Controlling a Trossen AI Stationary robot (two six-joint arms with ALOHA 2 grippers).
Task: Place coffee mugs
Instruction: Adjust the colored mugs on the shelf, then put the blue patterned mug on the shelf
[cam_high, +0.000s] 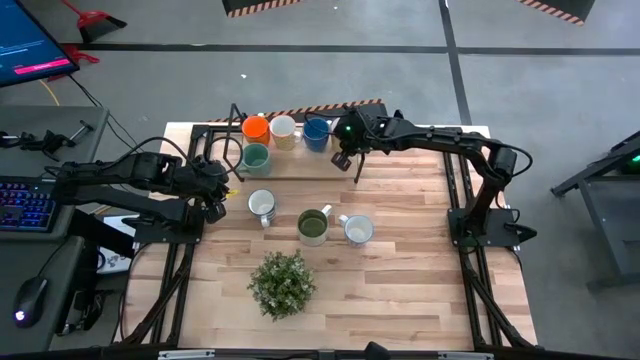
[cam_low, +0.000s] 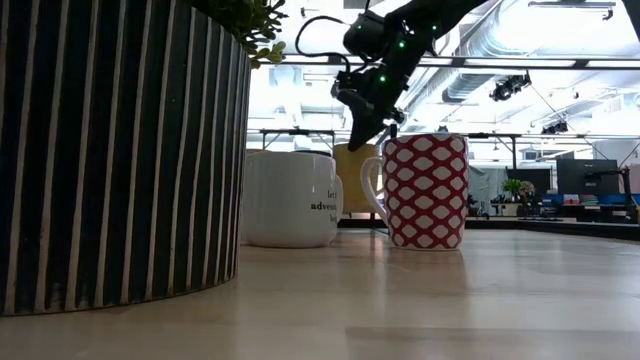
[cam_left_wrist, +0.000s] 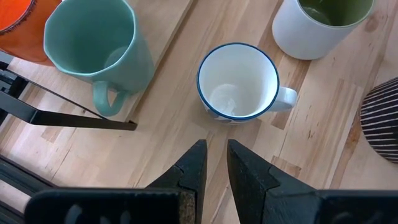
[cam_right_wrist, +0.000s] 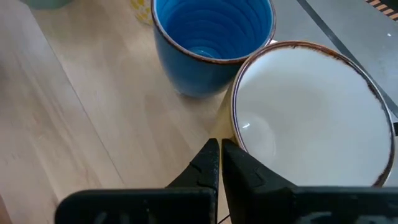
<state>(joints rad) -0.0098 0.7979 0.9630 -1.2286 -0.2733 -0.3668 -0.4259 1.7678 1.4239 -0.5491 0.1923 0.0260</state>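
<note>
High view: potted plant (cam_high: 282, 284) sits at the table's (cam_high: 400, 290) near-middle, used as landmark. Just beyond it, a row of three mugs: white mug (cam_high: 262, 206), olive-green mug (cam_high: 313, 226), pale mug (cam_high: 358, 230). Farther beyond the plant, at the far edge: orange mug (cam_high: 255, 128), cream mug (cam_high: 283, 130), blue mug (cam_high: 316, 132), with teal mug (cam_high: 256, 157) just in front of the orange one. Left gripper (cam_high: 215, 203) is beside the white mug, on the side away from the olive-green mug. Right gripper (cam_high: 345, 158) hangs near the blue mug.

Low view: plant's striped pot (cam_low: 120, 150) fills the foreground; past it a white lettered mug (cam_low: 290, 198) and a red-and-white patterned mug (cam_low: 426, 190), right arm above them.

Left wrist view: left fingers (cam_left_wrist: 193, 167) nearly together, narrow gap, holding nothing, pointed at the blue-rimmed white mug (cam_left_wrist: 238, 81); teal mug (cam_left_wrist: 93, 43) nearby.

Right wrist view: right fingers (cam_right_wrist: 208, 163) pressed together, holding the brown-rimmed white mug (cam_right_wrist: 311, 112), blue mug (cam_right_wrist: 211, 37) touching it.
</note>
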